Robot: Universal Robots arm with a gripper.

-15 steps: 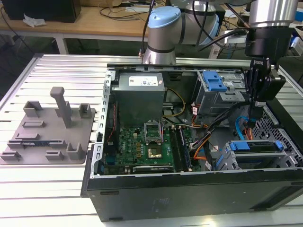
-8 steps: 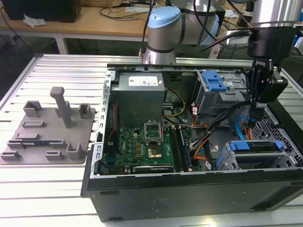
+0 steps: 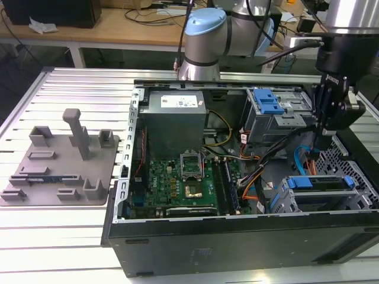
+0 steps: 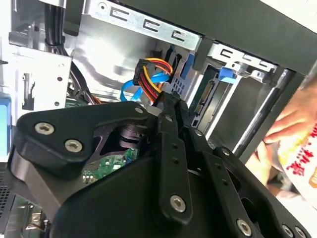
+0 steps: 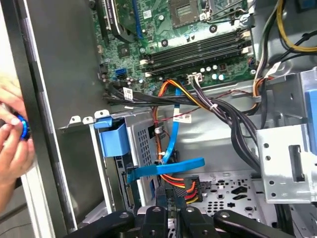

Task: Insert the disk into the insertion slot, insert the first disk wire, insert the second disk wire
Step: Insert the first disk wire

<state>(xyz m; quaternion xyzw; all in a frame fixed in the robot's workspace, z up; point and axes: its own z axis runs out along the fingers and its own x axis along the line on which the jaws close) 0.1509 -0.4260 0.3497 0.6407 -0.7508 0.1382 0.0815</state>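
Gripper [image 5: 170,199] tight on first disk wire [image 5: 176,179]

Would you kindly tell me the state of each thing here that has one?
Computer case: side open.
Drive: seated in its cage.
Orange wire bundle: plug held, not yet in drive.
Light-blue cable: looped beside the cage.
Tool: shut on the orange wire bundle's plug.

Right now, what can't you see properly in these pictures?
- Disk: in the exterior view, the cage around it hides most of it.
- Hand: in the first wrist view, it is cut off by the picture's edge, and the blue thing it holds is too small to name.
- Blue cable: in the second wrist view, it runs behind the gripper, so its end is hidden.
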